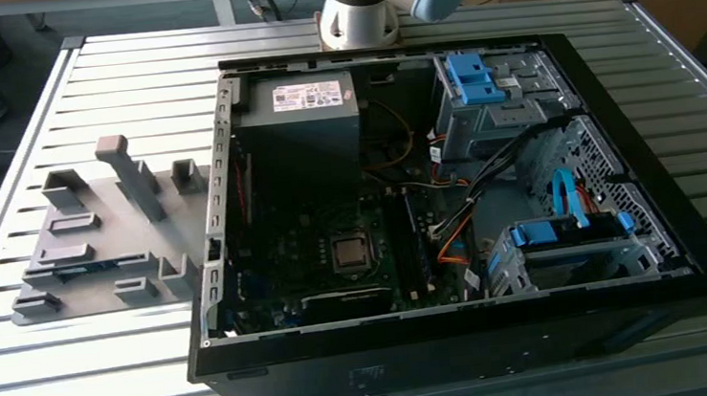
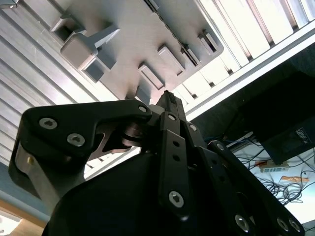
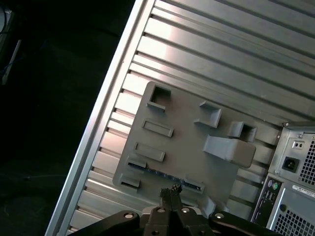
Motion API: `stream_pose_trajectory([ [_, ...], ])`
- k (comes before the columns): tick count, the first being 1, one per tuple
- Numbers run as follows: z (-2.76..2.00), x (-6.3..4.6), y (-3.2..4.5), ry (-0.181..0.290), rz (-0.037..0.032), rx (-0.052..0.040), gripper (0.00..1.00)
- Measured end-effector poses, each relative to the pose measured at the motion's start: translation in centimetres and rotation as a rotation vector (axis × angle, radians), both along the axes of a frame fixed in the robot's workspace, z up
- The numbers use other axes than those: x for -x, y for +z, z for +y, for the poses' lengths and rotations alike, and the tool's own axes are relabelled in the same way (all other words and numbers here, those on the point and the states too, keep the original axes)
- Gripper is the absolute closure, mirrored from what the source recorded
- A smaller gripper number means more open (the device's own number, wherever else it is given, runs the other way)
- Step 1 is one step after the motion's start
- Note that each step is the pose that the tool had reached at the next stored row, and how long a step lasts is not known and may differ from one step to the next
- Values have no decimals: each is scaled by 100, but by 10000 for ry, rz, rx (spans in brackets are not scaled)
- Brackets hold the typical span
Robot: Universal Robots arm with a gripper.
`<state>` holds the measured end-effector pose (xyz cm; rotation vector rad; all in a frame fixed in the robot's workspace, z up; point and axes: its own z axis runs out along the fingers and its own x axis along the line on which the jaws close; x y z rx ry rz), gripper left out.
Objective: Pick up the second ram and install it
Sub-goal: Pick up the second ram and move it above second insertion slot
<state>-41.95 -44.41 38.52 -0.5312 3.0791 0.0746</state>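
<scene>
The second ram is a thin dark strip lying on edge in the grey holder plate, held between small blocks. The exterior view shows the ram near the front of the holder plate, to the left of the open computer case. My gripper hangs well above the ram with its two fingertips pressed together and nothing between them. In the second wrist view the gripper points toward the plate.
The holder plate carries several raised blocks, one a tall post. The case holds a power supply, the motherboard, blue drive cages and loose cables. The arm's base stands behind the case. The slatted table ends at a rail.
</scene>
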Motion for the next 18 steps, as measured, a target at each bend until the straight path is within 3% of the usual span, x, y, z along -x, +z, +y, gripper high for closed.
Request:
stream_pose_trajectory([
  [18, 0, 0, 0, 419, 0, 0, 89],
])
